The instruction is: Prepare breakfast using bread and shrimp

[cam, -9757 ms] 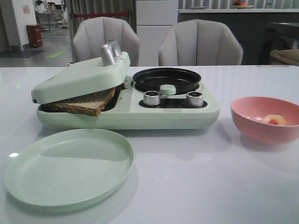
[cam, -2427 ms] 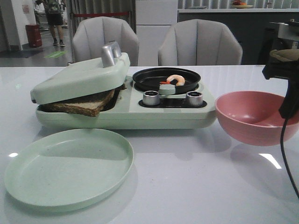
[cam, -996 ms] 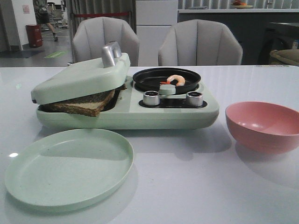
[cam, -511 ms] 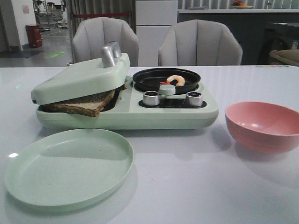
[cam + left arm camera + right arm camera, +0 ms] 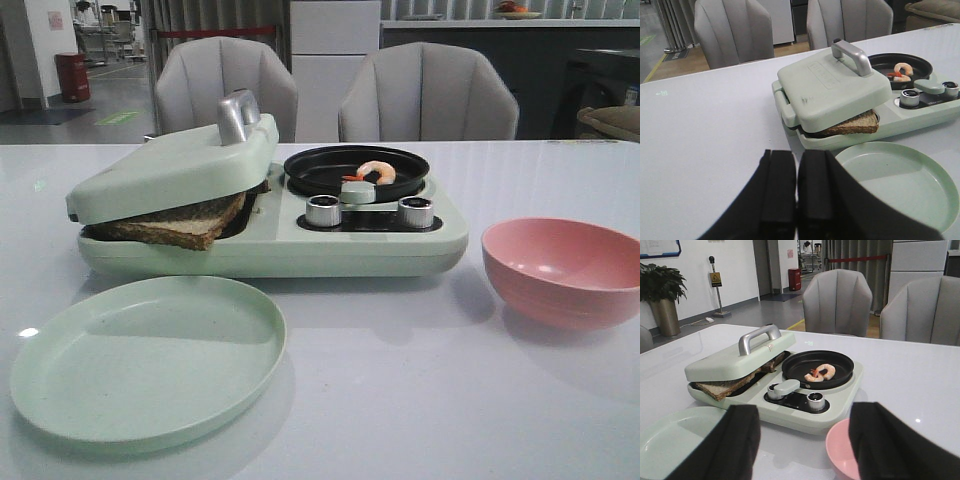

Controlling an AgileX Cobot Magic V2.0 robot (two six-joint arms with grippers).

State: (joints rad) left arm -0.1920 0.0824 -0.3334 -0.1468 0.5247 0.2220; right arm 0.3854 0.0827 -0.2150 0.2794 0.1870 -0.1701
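Observation:
The bread lies in the left bay of the pale green breakfast maker, under its half-lowered lid; its crust edge also shows in the left wrist view and the right wrist view. The shrimp lies in the black round pan and also shows in the wrist views. My left gripper is shut and empty, back from the plate. My right gripper is open and empty, back from the pink bowl. Neither gripper shows in the front view.
An empty pale green plate lies in front of the maker. An empty pink bowl stands to its right. Two silver knobs sit on the maker's front. Two grey chairs stand behind the table.
The shrimp went from the pink bowl into the black pan. The right arm, in view 2.4 s ago by the bowl, has left the front view. The bowl has settled on the table.

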